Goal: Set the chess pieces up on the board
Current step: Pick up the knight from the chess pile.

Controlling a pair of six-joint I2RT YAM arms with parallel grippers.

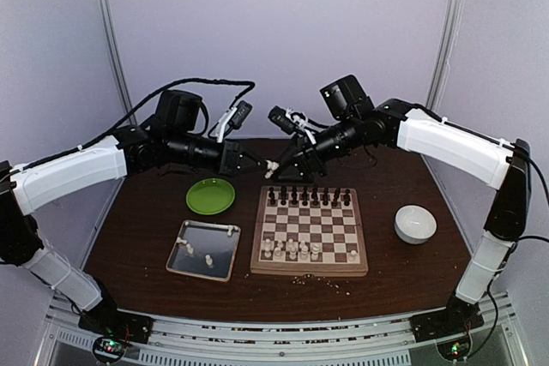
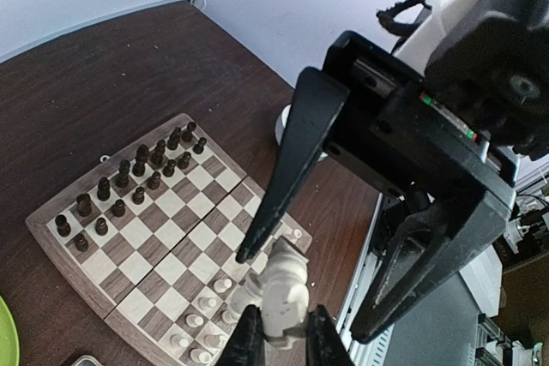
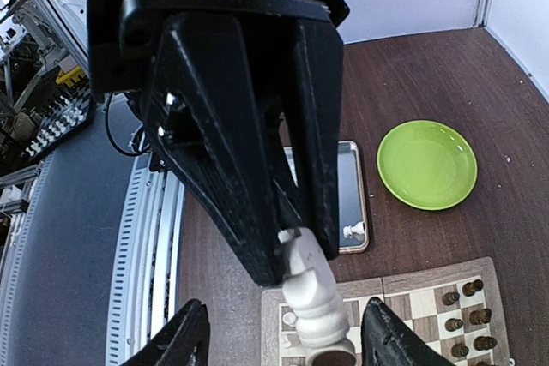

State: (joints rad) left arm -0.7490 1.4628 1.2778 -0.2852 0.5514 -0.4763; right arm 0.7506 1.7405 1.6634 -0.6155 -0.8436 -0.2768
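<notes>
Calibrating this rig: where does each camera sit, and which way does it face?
Top external: above, behind the bases, looking down on the board; both arms show.
Left wrist: looks over the left gripper, shut on a white piece, onto the board.
Right wrist: looks past the open right gripper at the tray and green plate.
Shared: both wrist views show that piece.

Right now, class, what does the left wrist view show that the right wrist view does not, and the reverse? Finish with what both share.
Only the left wrist view: nearly the whole board and the edge of a white bowl. Only the right wrist view: the whole green plate and a loose cream piece in the metal tray. Both: the left end effector shut on the held cream piece, the right end effector open around it, and some dark pieces on the board.
</notes>
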